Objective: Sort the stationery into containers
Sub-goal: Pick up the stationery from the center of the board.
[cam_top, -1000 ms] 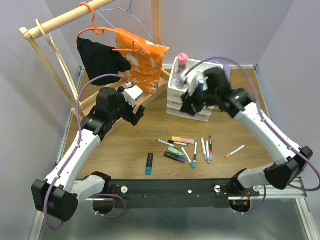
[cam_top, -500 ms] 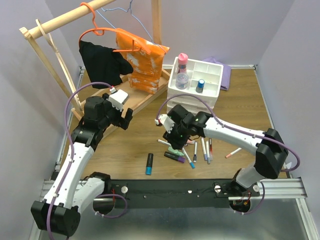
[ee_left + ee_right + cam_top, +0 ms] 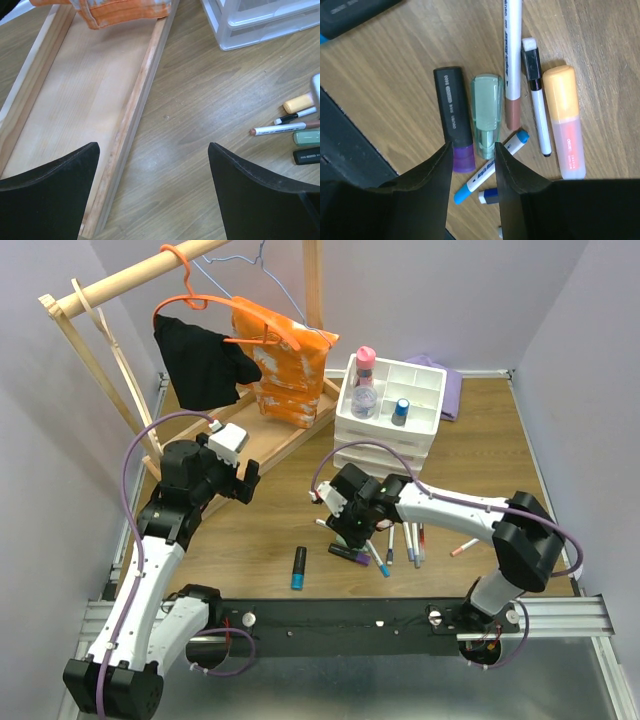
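Observation:
The stationery lies in a cluster on the table [image 3: 385, 540]; a blue-capped black highlighter [image 3: 298, 567] and a pink-capped pen [image 3: 469, 543] lie apart. My right gripper [image 3: 352, 532] hangs open just over the cluster. In the right wrist view its jaws [image 3: 474, 161] frame the ends of a purple-capped black highlighter [image 3: 454, 120] and a green highlighter [image 3: 487, 115], gripping neither. The white organiser [image 3: 418, 432] has a tray on top holding a pink-capped bottle [image 3: 365, 362] and a blue-capped bottle [image 3: 401, 410]. My left gripper [image 3: 247, 480] is open and empty [image 3: 152, 175] over bare table.
The wooden rack's base board [image 3: 85, 100] lies under my left gripper's left finger. An orange bag [image 3: 285, 360] and a black cloth [image 3: 200, 365] hang from the rack. A purple cloth [image 3: 452, 390] lies behind the organiser. An orange highlighter [image 3: 565, 125] and thin pens [image 3: 512, 60] lie beside the green one.
My right arm has come down from the organiser's tray to the pen cluster on the table. My left arm has drawn back to the left, toward the rack base.

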